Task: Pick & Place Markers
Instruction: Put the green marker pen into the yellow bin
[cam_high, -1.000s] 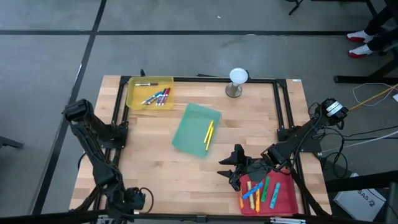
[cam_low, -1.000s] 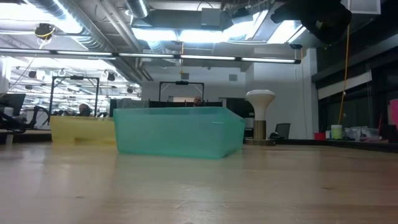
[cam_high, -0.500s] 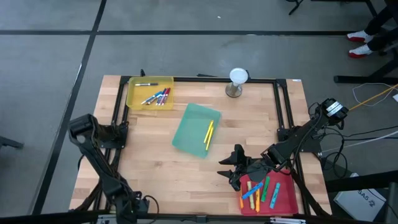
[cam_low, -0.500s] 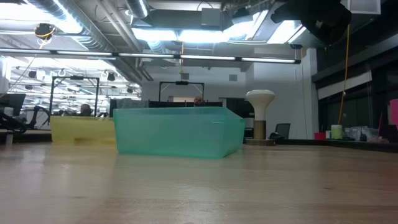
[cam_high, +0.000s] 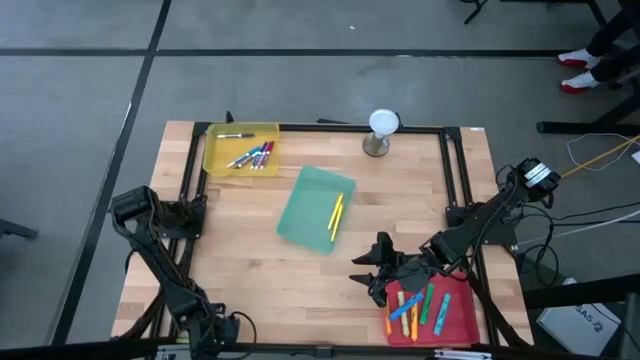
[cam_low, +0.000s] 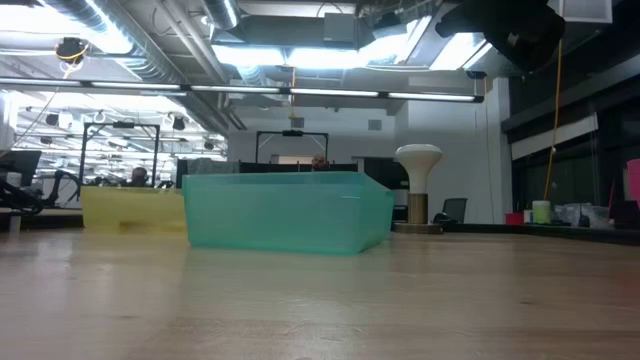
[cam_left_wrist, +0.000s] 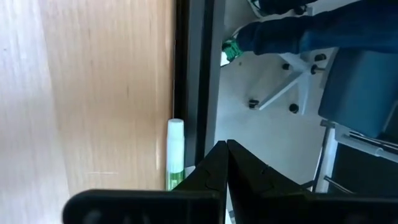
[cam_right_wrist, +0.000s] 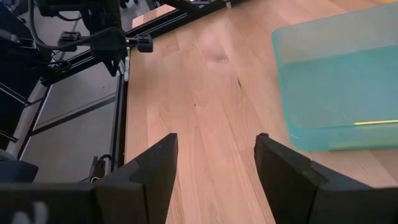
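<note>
Left arm is tucking lower toward the near-left corner; right arm unchanged. Left gripper (cam_left_wrist: 225, 163) is shut on nothing, next to a green marker (cam_left_wrist: 175, 152) at the table edge. Right gripper (cam_high: 377, 268) is half open beside the red tray (cam_high: 465, 318): descend squarely over one marker. Green tray (cam_high: 305, 215): yellow markers (cam_high: 336, 216). Yellow tray (cam_high: 216, 150): several markers.
</note>
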